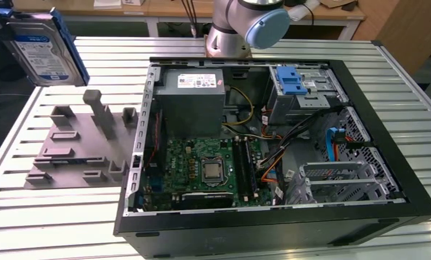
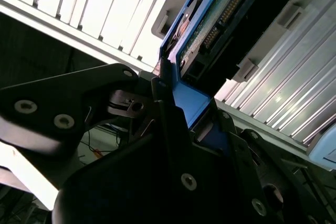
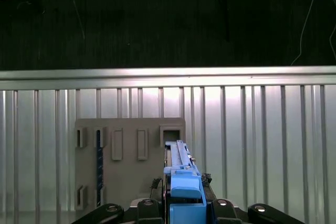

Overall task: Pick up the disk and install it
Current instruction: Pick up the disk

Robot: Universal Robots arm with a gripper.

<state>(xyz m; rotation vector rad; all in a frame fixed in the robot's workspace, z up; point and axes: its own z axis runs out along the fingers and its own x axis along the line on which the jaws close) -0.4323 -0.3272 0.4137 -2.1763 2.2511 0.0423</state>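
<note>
A slatted metal table carries an open black case lying on its side, with the arm rising behind it. Inside the case a grey power supply sits beside a silver cage with a blue latch. On the exterior view's left, right beside the case, a grey fixture with slots and posts lies flat on the table. The disk hangs in the air above the fixture's far end, upright and slightly tilted, its label facing the camera. In both wrist views the gripper is closed on the disk's blue caddy, a black finger pressed against its side. How far the caddy sits between the fingers is hard to judge. In the first wrist view the disk appears edge-on over the fixture.
</note>
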